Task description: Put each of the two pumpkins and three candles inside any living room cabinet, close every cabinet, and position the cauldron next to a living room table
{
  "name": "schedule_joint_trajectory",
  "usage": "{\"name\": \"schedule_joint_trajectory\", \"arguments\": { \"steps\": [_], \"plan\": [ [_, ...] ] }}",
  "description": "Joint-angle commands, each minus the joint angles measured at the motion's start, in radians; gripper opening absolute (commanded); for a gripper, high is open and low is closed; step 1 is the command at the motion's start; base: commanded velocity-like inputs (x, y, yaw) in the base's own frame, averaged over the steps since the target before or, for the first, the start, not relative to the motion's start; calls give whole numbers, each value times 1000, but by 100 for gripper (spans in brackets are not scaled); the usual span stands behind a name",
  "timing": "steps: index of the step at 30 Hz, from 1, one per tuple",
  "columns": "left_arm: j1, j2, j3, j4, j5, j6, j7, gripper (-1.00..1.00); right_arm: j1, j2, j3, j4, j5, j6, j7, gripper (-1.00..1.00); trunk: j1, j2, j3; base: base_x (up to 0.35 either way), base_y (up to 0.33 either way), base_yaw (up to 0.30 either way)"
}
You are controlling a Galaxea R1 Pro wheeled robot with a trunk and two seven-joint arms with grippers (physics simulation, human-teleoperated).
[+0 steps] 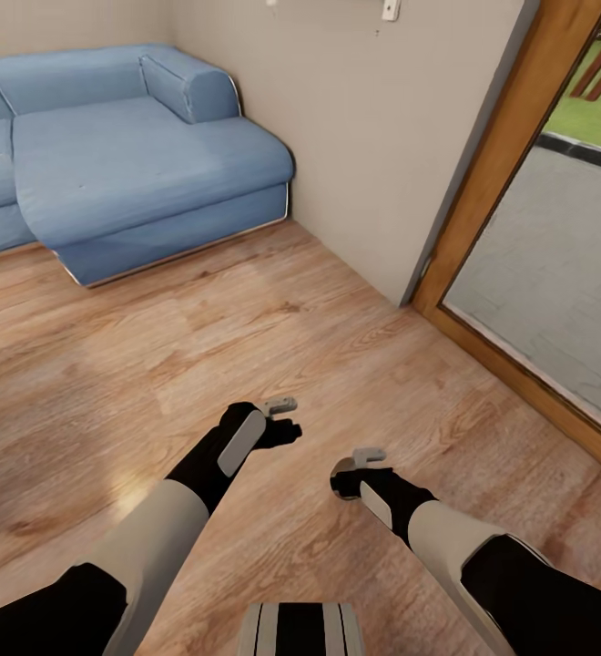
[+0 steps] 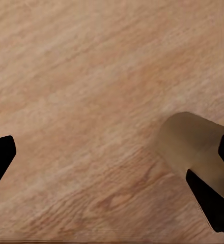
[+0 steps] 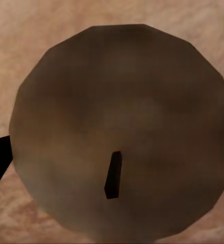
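Right wrist view puts a candle (image 3: 122, 132) end-on, close against my right gripper (image 1: 362, 465), seemingly pinched there; my left gripper (image 2: 112, 173) hangs spread over floor (image 1: 155, 364), so carrying to the cabinet comes next.

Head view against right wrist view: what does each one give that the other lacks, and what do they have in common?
Head view, not right wrist: the blue sofa, the beige wall, the wood-framed glass door and both arms reaching forward over the floor.
Right wrist view, not head: a close look at the round tan-brown top of the candle with its short dark wick.
Both: the wooden floor, and the candle itself, which in the head view is just a small round shape at the right gripper, apparently held.
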Motion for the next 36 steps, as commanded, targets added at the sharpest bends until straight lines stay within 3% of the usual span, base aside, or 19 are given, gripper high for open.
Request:
{"name": "schedule_joint_trajectory", "arguments": {
  "steps": [1,17,19,22,24,25,28,31,32,36],
  "plan": [
    [0,0,-1,9,10,1,9,100,0,-1,7,-3,-10,6,-6,-100,-4,7,4,0,0,49],
    [0,18,8,197,5,-6,10,100,0,-23,2,-28,-11,15,-6,-100,-65,119,77,0,0,90],
    [0,19,8,205,5,-20,10,100,0,-32,2,-29,-11,15,-6,-100,-73,133,86,0,0,114],
    [-1,19,5,223,4,-45,10,100,0,-68,2,-30,-11,16,-5,-100,-85,154,100,0,0,130],
    [-1,19,4,251,4,-53,10,100,0,-76,3,-31,-10,17,-5,-100,-92,168,109,0,0,139],
    [0,19,3,305,2,-86,10,100,0,-93,5,-32,-9,17,-4,-100,-96,175,114,0,0,150],
    [0,18,2,329,2,-112,10,100,0,-112,5,-33,-10,17,5,-100,-108,196,127,0,0,154],
    [0,18,1,365,1,-131,10,100,0,-119,7,-33,-10,17,19,-100,-119,217,141,0,0,158],
    [0,18,0,414,1,-145,8,100,0,-121,9,-32,-10,17,24,-100,-123,224,146,0,0,159],
    [0,18,0,437,1,-150,7,100,0,-127,10,-29,-11,17,27,-100,-138,252,164,0,0,158]
  ]
}}
